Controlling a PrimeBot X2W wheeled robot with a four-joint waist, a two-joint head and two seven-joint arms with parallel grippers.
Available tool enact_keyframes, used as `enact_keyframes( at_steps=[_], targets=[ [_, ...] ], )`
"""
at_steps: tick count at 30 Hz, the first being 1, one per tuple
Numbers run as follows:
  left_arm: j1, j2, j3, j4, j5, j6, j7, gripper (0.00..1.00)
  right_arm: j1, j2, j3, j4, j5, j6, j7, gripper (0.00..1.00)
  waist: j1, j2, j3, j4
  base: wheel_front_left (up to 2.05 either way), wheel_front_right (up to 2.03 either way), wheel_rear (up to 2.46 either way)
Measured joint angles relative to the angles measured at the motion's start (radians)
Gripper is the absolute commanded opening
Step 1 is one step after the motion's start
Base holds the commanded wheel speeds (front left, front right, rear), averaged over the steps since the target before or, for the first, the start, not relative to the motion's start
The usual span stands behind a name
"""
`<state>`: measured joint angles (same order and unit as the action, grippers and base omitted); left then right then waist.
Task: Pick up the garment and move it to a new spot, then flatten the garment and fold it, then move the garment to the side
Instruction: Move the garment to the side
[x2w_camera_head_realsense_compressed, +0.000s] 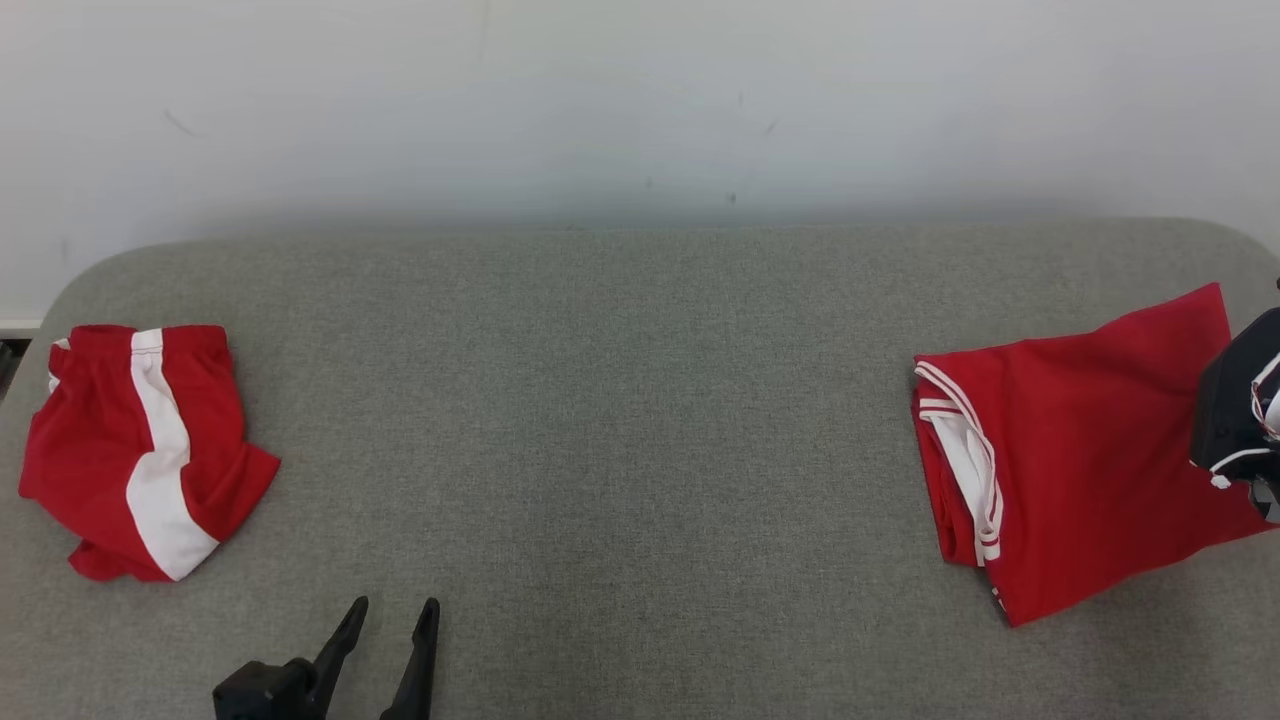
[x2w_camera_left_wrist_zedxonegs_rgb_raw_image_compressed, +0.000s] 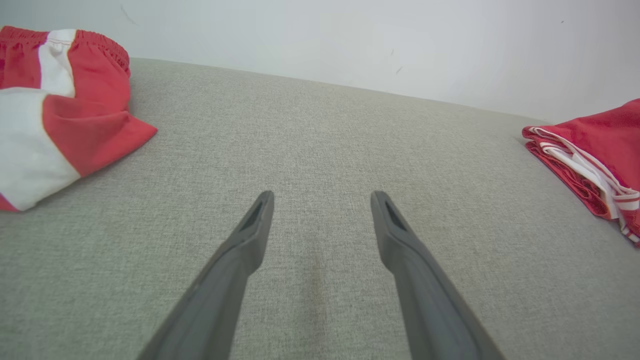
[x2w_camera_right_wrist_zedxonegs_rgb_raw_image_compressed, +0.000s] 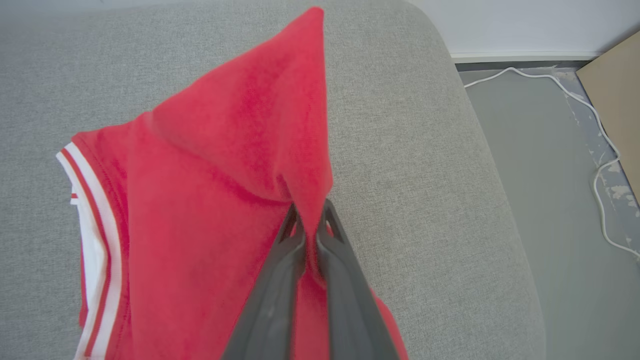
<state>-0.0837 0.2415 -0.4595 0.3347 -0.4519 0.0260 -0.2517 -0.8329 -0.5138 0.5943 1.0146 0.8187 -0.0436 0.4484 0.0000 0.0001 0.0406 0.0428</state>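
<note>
My left gripper's fingers are long, dark grey, tapering, slot-tipped; my right wrist housing is black, white-cabled.

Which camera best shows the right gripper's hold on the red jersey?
Right wrist view: the right gripper is shut on a raised fold of the red jersey. Head view hides the pinch; left wrist view shows the jersey's striped edge.

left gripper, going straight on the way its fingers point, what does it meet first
The left gripper would likely meet bare grey cushion, then the white wall; depth is unclear. The shorts lie to its left, the folded red garment to its right, both off that line.
</note>
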Motion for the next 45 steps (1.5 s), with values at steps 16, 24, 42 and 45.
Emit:
enact_keyframes(
  at_steps=[16, 24, 42, 45],
  targets=[
    [-0.023, 0.03, 0.0, -0.033, 0.013, -0.022, 0.0, 1.0, -0.036, -0.065, 0.024, 0.057, -0.072, -0.037, -0.056, 0.0, -0.0001, 0.0, 0.085, -0.018, 0.0, 0.0, 0.0],
    [-0.041, 0.036, -0.002, -0.037, 0.013, -0.032, 0.0, 1.0, -0.042, -0.074, 0.039, 0.087, -0.101, -0.053, -0.081, 0.0, 0.0, 0.0001, 0.121, 0.001, 0.0, 0.0, 0.0],
    [-0.072, 0.043, 0.004, -0.026, 0.015, -0.045, 0.0, 1.0, -0.065, -0.077, 0.089, 0.155, -0.17, -0.072, -0.087, 1.0, 0.0, 0.0001, 0.169, 0.045, 0.0, 0.0, 0.0],
    [-0.072, 0.043, 0.007, -0.017, 0.014, -0.045, 0.0, 1.0, -0.082, -0.069, 0.093, 0.165, -0.176, -0.072, -0.087, 1.0, 0.0, 0.0, 0.162, 0.043, 0.0, 0.0, 0.0]
  ],
)
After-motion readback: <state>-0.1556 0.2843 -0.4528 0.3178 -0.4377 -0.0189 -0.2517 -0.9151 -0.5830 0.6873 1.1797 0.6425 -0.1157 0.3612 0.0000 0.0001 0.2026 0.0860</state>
